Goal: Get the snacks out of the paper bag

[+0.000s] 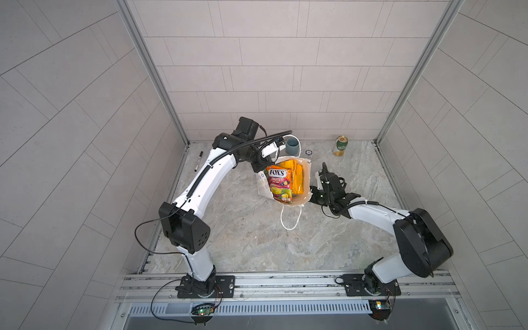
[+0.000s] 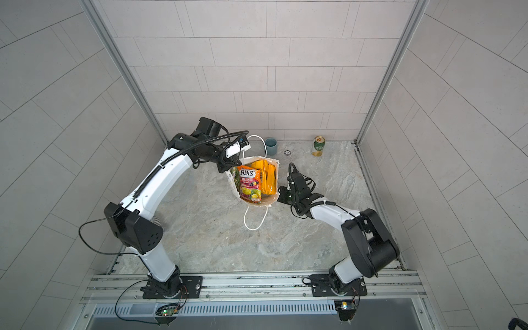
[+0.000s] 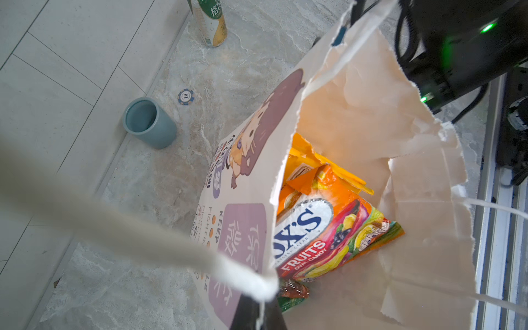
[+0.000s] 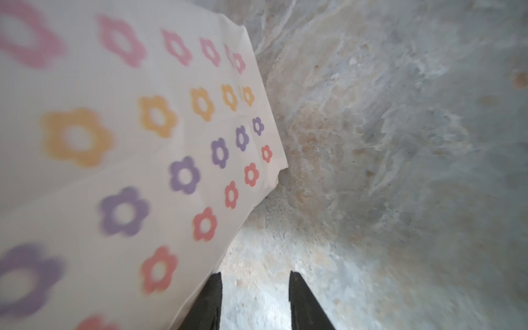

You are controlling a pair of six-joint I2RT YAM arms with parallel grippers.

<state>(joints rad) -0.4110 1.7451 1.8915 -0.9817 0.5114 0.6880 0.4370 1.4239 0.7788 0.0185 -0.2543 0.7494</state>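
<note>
The paper bag [image 1: 307, 174] [image 2: 276, 167] stands mid-table, its torn mouth wide. Inside are the snacks: a pink-orange FOX'S packet [image 1: 279, 183] [image 2: 250, 184] [image 3: 328, 237] in front, yellow-orange packets [image 1: 297, 177] [image 3: 314, 171] behind, and a green one [image 3: 291, 303] low down. My left gripper [image 1: 258, 167] [image 3: 258, 314] is shut on the bag's rim where the cord handle joins. My right gripper [image 1: 313, 191] [image 4: 255, 274] is open and empty, low beside the bag's flowered side [image 4: 143, 157].
A green-and-gold can [image 1: 340, 145] [image 3: 211, 23] stands at the back right. A blue-grey cup [image 1: 292, 144] [image 3: 148, 123] and a poker chip [image 3: 185, 96] sit behind the bag. A black marker [image 1: 198, 161] lies at the left edge. The bag's other handle loop [image 1: 291, 217] hangs toward the front.
</note>
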